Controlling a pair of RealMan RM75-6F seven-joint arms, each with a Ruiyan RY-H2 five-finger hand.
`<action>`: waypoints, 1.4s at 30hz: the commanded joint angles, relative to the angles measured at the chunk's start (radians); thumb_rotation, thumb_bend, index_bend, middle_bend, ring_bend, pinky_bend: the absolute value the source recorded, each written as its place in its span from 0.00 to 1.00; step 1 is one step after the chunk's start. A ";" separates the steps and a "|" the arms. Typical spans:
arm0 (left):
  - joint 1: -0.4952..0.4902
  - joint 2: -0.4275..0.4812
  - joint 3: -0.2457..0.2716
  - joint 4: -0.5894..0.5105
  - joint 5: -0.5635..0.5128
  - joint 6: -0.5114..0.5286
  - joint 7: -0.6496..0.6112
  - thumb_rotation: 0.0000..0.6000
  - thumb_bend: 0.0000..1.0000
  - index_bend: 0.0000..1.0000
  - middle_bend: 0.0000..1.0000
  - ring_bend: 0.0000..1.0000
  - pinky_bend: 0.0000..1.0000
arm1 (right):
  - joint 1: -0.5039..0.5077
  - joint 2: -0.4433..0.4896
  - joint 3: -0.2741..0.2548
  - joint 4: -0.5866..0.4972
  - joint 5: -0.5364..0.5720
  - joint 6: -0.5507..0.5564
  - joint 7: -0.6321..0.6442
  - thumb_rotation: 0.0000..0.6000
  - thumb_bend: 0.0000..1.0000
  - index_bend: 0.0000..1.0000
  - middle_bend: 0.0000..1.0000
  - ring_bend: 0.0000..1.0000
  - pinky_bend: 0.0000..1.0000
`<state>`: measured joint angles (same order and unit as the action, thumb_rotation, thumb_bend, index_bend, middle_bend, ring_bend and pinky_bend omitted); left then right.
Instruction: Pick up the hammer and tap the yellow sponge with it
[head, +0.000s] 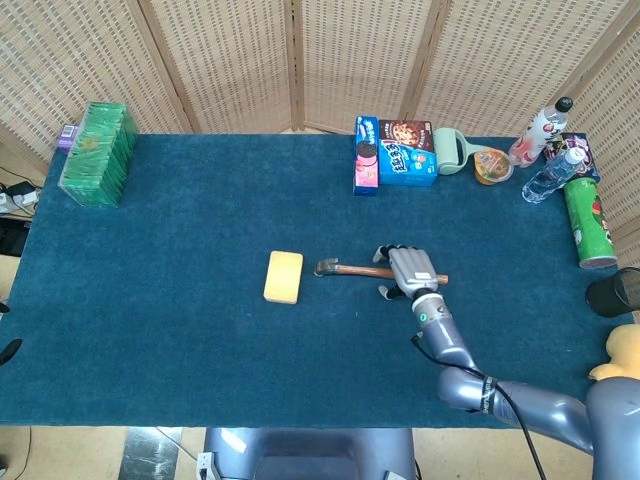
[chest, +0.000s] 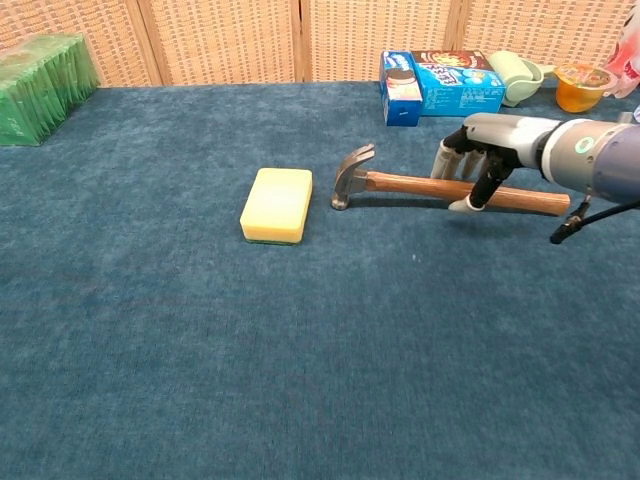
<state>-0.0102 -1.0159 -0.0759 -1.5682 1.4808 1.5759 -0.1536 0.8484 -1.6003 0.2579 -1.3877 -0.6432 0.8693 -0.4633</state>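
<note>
Behind the table stood wicker screens, and a dark blue cloth (head: 180, 300) covered the whole surface. On this cloth the fingers (chest: 447, 162) of the right hand (chest: 487, 150) were spread and arched over the wooden handle of the hammer (chest: 420, 186), with the thumb on the near side and the other fingers on the far side. They straddled the handle near its middle, but the pictures did not show a firm closing around it, so I judged the hand as not yet holding. Of the left hand, only fingertips were visible, at the left edge of the head view.

The hammer lay flat, its metal head (head: 325, 267) just beside the yellow sponge (head: 283, 277) but apart from it, with the free end of the handle pointing toward the robot's right.

From here I saw some risks. If the fingers closed only partly, the heavy head could pull the tool downward and rotate it in the grasp. A push from the thumb could also slide the hammer along the cloth. Because the sponge was so near, a careless lift could knock it aside.
</note>
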 joint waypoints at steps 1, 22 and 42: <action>0.009 0.002 -0.001 0.007 -0.010 0.007 -0.010 1.00 0.22 0.42 0.33 0.23 0.17 | 0.025 -0.026 0.000 0.036 0.034 -0.012 -0.024 1.00 0.33 0.37 0.33 0.31 0.28; 0.065 0.015 0.003 0.044 -0.040 0.054 -0.062 1.00 0.22 0.42 0.33 0.23 0.17 | 0.100 -0.102 0.051 0.140 0.122 -0.038 -0.013 1.00 0.26 0.77 0.89 1.00 0.93; 0.075 0.011 0.010 0.013 -0.011 0.071 -0.034 1.00 0.22 0.42 0.33 0.23 0.16 | -0.032 0.033 0.213 -0.127 0.117 -0.156 0.442 1.00 0.26 0.82 1.00 1.00 1.00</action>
<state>0.0641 -1.0051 -0.0666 -1.5540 1.4692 1.6459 -0.1890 0.8340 -1.5815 0.4533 -1.4877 -0.5288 0.7270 -0.0550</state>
